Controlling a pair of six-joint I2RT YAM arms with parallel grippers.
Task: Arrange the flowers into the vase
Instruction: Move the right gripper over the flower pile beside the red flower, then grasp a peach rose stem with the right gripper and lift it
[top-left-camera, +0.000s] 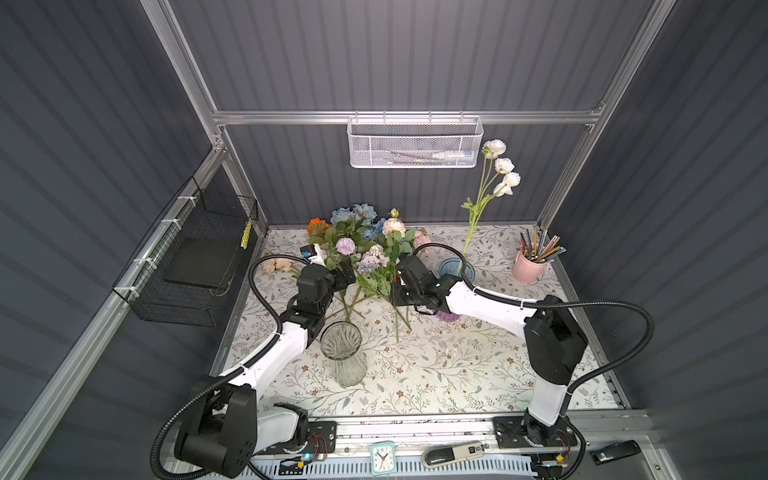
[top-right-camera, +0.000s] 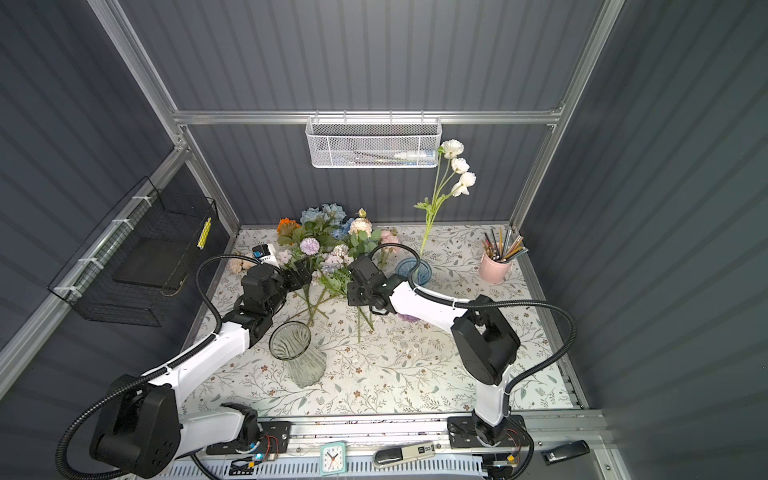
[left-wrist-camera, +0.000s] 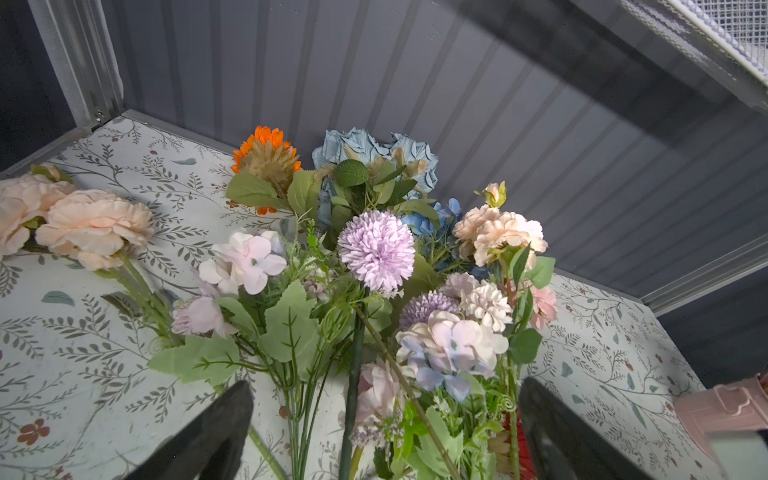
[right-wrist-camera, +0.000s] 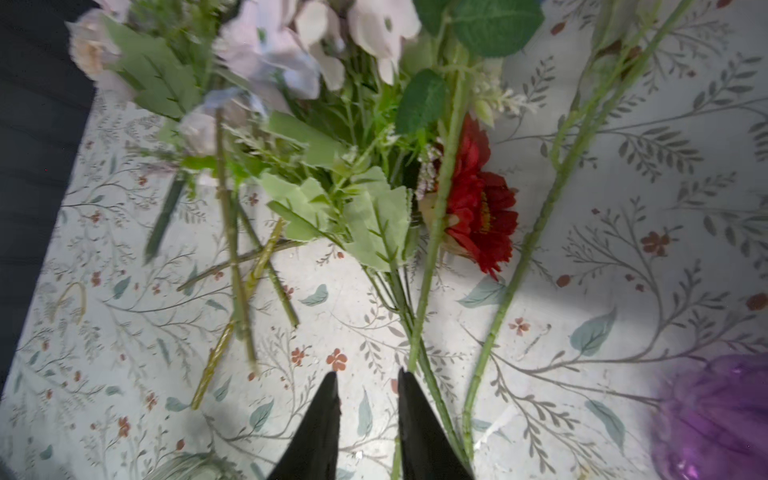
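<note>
Green stems are my target: the flowers lie heaped at eleven o'clock on the counter, none yet in the clear glass vase at eight. Left tool gapes wide around the bunch; right tool stands nearly together, tips on nothing. Picking step, I judge; next, centre one stem, then clamp.

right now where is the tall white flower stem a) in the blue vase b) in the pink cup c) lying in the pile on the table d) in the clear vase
a: in both top views the white flowers rise from the blue vase; the clear vase is empty and the pink cup holds pencils.
</note>
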